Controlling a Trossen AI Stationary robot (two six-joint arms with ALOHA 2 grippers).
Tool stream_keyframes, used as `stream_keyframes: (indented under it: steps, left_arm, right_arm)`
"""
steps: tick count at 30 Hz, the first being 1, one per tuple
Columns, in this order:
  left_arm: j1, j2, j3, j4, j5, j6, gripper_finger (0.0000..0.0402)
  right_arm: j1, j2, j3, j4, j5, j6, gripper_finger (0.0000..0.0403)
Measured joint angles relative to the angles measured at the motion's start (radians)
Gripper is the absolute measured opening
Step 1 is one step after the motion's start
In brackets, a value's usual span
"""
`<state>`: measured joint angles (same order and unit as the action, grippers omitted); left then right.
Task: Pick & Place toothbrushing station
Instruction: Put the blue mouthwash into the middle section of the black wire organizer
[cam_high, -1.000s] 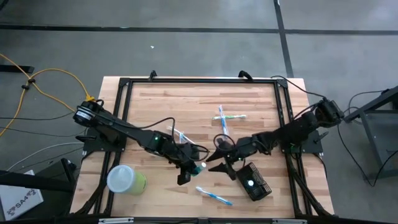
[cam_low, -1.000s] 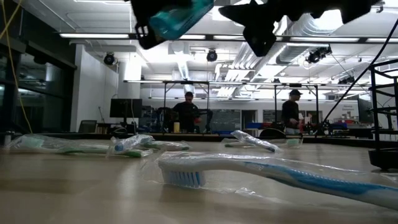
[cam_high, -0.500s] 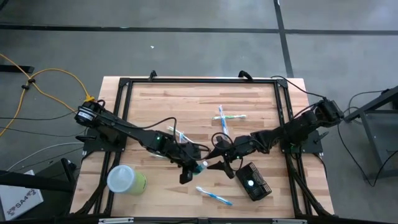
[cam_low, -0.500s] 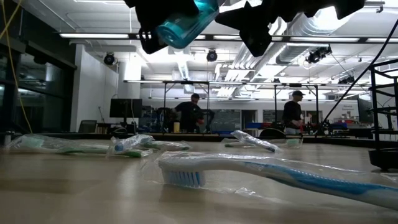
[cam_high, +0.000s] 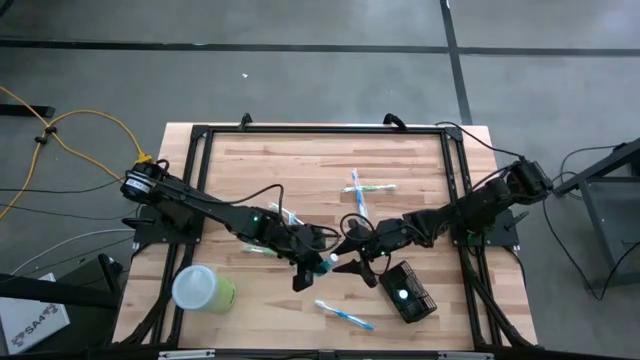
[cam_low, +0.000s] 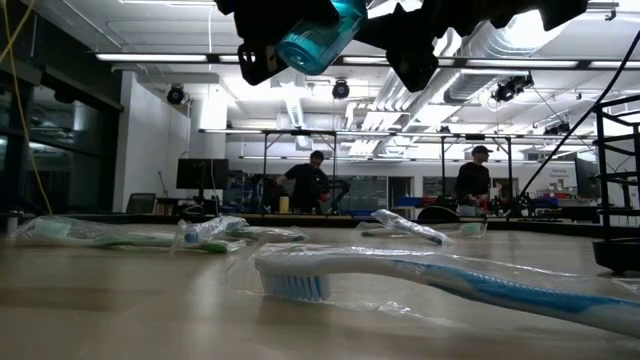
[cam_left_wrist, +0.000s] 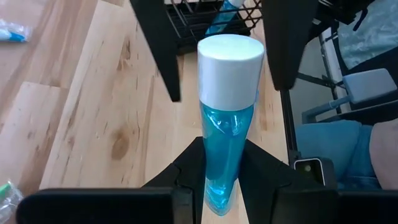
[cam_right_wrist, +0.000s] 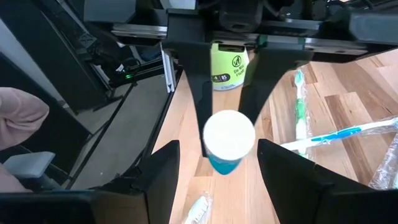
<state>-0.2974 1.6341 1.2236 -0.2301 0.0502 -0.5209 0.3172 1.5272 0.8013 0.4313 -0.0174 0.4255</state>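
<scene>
showing white cap (cam_right_wrist: 229, 134): both wrists and high

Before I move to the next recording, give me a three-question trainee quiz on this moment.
1. True or false: the left gripper is shut on a blue bottle with a white cap.
2. Which thing lies on the table nearest the camera in the low view?
A. a wrapped toothbrush
B. a green cup
C. the black mesh holder
3. Fill in: in the high view, the right gripper is open, facing the bottle's ____ end.

Key:
1. True; the bottle is held up off the table.
2. A; the green cup and the black mesh holder sit elsewhere.
3. Cap.
</scene>
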Motion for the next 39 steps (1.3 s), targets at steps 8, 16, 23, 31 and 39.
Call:
stream_keyframes:
  steps: [8,16,23,31,39]
  left_arm:
    - [0.017,0.0,0.0,0.041,0.0,0.044,0.0069]
    - [0.018,0.0,0.0,0.051,0.001,0.054,0.0069]
    - [0.018,0.0,0.0,0.039,0.002,0.054,0.0069]
    - [0.018,0.0,0.0,0.036,0.002,0.053,0.0069]
    - [0.018,0.0,0.0,0.036,0.004,0.053,0.0069]
  right_arm:
    - [-0.011,0.0,0.0,0.0,-0.006,-0.002,0.0207]
    - [-0.019,0.0,0.0,0.007,-0.012,-0.003,0.0207]
    - [-0.018,0.0,0.0,0.007,-0.018,-0.003,0.0189]
    - [-0.019,0.001,0.0,0.012,-0.038,-0.001,0.0156]
    - [-0.019,0.001,0.0,0.02,-0.037,-0.002,0.013]
